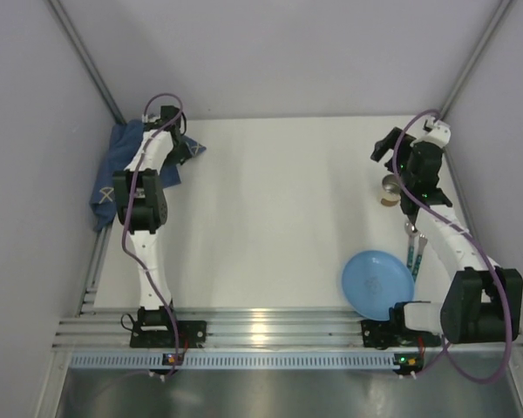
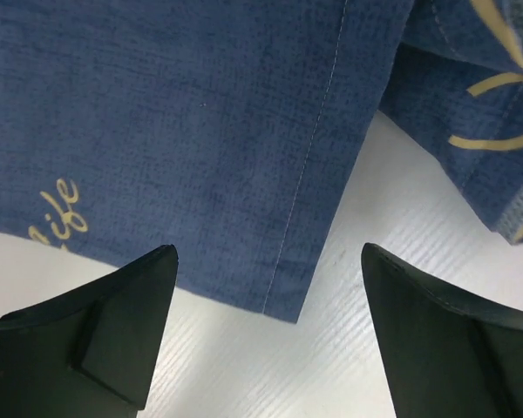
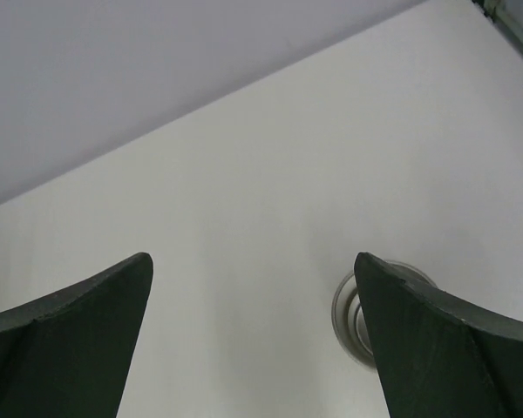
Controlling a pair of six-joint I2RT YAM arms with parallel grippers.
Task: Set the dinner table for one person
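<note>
Dinner table (image 1: 279,209): fills the centre of the top view; judged rigid and fixed, a surface to set on, not to grip. Left gripper (image 2: 268,252): jaws apart, empty, over the limp blue cloth mat (image 2: 200,131) at upper left, best pinched at its hemmed edge. Right gripper (image 3: 251,261): jaws apart, empty, beside a metal cup (image 3: 347,313).

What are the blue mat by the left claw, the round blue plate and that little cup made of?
Blue mat: woven cloth, matte; the weave, a stitched hem and folds show.
Blue plate: probably plastic; smooth, even colour, slight sheen.
Cup: looks like metal with a dull grey shine, but it is too small to be sure.
</note>
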